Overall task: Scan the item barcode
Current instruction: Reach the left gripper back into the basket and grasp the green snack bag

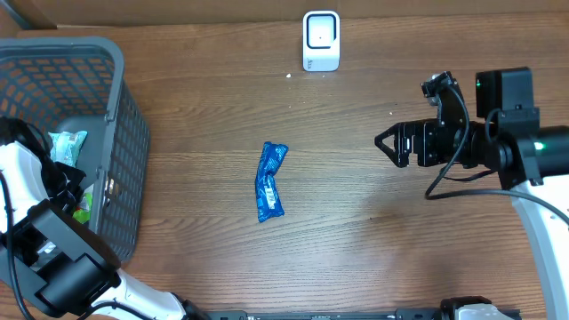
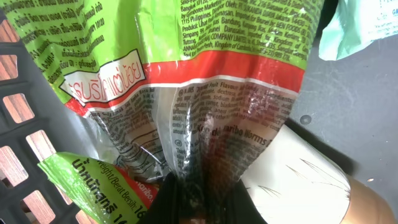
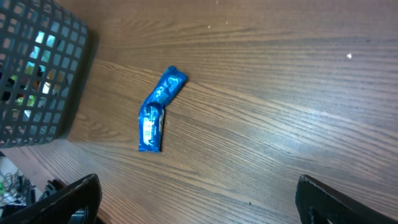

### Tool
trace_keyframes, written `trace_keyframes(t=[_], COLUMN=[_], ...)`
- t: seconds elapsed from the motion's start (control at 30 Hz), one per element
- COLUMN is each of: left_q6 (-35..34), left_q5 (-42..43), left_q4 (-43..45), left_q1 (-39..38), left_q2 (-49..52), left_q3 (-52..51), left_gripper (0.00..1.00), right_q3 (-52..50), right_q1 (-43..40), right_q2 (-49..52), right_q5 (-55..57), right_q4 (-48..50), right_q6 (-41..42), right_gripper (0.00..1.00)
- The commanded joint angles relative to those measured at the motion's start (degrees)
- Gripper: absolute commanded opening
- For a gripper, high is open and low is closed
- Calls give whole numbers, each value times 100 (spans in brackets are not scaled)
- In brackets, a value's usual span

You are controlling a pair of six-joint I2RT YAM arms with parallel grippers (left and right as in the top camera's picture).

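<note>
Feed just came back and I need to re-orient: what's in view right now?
table: 1, brown wood, under everything
basket: 1, grey mesh, left end of table
green bag: 1, green with a red band, in basket
mint packet: 1, pale green, in basket
white object: 1, white, under green bag; cannot tell what it is
blue packet: 1, blue, lying at mid-table
scanner: 1, white, far edge at centre
left gripper: 1, black, inside basket, shut on green bag
right gripper: 1, black, above right side of table, open, empty
</note>
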Motion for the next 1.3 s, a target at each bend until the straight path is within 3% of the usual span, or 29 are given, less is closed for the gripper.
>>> trace_keyframes(t=[0.0,0.23,0.77,0.97,1.0,1.07,1.1,1.13,1.27], left_q6=[26,175,264,275,275,273,271,271,278], left_q5=[269,647,656,527,529,529,531,533,533], left_q4=[44,-168,-337,-299,-306,-321,-323,-323,-319], left_q1=[9,-46,-800,-826,-826,-826,-826,-826,-826], left_q2=[125,-234,-2603,-2658,-2605,-2457,-2356,-2253,-1696], left_q3=[-39,326,686,651,621,566,533,509,448], left_gripper=[4,4,4,4,15,57,71,77,80], right_q3=[103,103,103,103,103,103,103,103,103], right_q1=[26,26,26,26,26,26,26,26,26], right_q2=[118,144,144,144,144,144,144,144,144], right_q5=[-4,-4,-4,-4,-4,-4,-4,-4,-4], right_q4=[-2,46,44,42,39,37,28,17,-2], right_q6=[15,15,15,15,15,15,15,15,15], right_gripper=[100,100,100,100,100,100,100,100,100])
